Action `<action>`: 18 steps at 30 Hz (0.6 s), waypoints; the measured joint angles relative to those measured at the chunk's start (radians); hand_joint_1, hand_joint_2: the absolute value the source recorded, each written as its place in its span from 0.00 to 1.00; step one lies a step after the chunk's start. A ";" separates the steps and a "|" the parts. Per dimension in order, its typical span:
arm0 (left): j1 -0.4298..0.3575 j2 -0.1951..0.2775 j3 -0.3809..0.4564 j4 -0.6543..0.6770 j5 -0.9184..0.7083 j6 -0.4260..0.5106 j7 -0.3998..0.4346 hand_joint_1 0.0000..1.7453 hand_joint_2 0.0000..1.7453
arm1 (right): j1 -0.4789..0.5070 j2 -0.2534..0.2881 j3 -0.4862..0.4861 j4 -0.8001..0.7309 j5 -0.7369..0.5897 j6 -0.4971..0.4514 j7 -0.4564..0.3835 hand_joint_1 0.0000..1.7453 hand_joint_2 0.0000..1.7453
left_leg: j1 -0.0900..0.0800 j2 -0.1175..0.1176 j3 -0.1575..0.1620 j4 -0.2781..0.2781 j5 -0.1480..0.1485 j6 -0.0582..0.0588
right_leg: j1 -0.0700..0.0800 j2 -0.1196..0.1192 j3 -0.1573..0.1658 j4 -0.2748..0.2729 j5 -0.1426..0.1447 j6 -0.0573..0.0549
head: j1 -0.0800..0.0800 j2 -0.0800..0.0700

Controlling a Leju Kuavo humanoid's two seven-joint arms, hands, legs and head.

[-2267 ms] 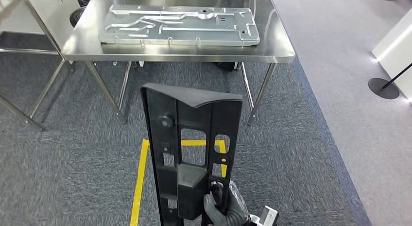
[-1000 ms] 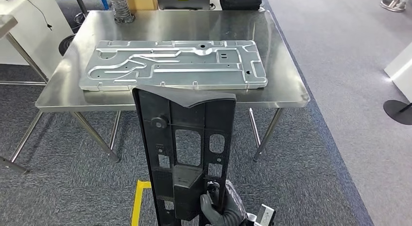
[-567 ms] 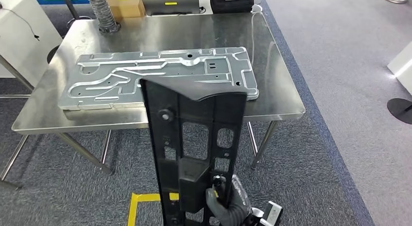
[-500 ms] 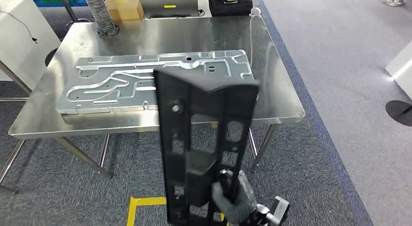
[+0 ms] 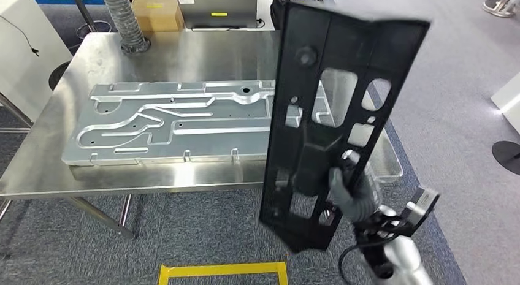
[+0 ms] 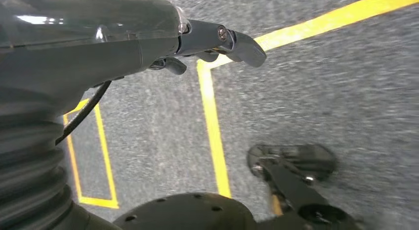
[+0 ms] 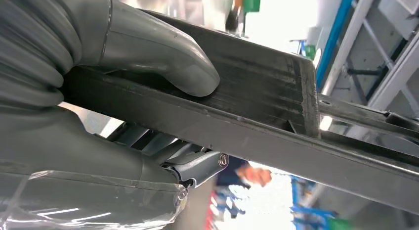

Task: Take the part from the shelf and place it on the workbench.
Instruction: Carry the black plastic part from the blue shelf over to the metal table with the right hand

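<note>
The right hand [image 5: 349, 190] was grey, on a silver arm with black cables; the left hand [image 6: 148, 47] had dark fingers [image 6: 242, 44] and a ribbed cover.

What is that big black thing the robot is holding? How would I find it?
Find the shiny steel workbench with the flat silver plate. In front, the right robot hand holds up the black part, a long plastic panel full of holes, unlike the plate.

A big metal plate [image 5: 178, 122] lies flat on the worktop [image 5: 43, 174]. The part [image 5: 337, 113] stands up to the right of the plate, in front of the worktop's right end. Behind the worktop sits a box [image 5: 153, 9], and a hose [image 5: 122, 21] stands on its back left corner.
</note>
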 joint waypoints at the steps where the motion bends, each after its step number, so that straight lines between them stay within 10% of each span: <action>1: -0.001 -0.001 0.000 0.000 -0.002 -0.002 -0.003 0.00 1.00 | -0.029 -0.022 -0.019 0.009 -0.001 -0.003 0.009 0.98 1.00 | 0.000 -0.001 0.009 0.000 -0.012 -0.005 | 0.002 -0.003 0.001 -0.050 0.071 -0.004 | 0.000 0.000; 3: -0.003 -0.001 0.000 0.001 -0.005 -0.007 -0.006 0.00 1.00 | -0.086 -0.072 -0.059 0.031 0.009 -0.005 0.023 0.98 1.00 | -0.003 -0.002 0.019 -0.002 -0.028 -0.016 | 0.007 -0.004 -0.001 -0.098 0.155 -0.019 | 0.000 0.000; 6: -0.006 -0.001 0.000 0.001 -0.008 -0.015 -0.010 0.00 1.00 | -0.197 -0.148 -0.100 0.079 0.083 -0.004 0.027 0.98 1.00 | -0.004 0.001 0.019 0.019 -0.027 -0.032 | 0.005 0.001 0.014 -0.107 0.145 -0.043 | 0.000 0.000; 12: -0.022 -0.001 0.000 0.001 -0.007 -0.038 -0.026 0.00 1.00 | -0.545 -0.276 -0.048 0.271 0.387 -0.019 0.032 0.98 1.00 | -0.005 0.002 -0.170 0.272 -0.119 -0.034 | 0.018 0.007 0.050 -0.108 0.112 -0.068 | -0.001 0.000; 16: -0.025 0.001 0.000 0.001 -0.006 -0.042 -0.029 0.00 1.00 | -0.839 -0.308 0.095 0.433 0.600 -0.024 0.047 0.98 1.00 | -0.020 0.006 -0.147 0.075 0.062 0.001 | 0.029 0.008 0.078 -0.104 0.089 -0.071 | 0.000 0.000; 18: -0.025 0.003 -0.001 0.001 -0.008 -0.035 -0.030 0.00 1.00 | -0.971 -0.308 0.190 0.510 0.725 -0.050 0.046 0.98 1.00 | -0.029 0.007 -0.136 0.020 0.089 0.009 | 0.025 0.009 0.077 -0.108 0.088 -0.064 | 0.000 0.000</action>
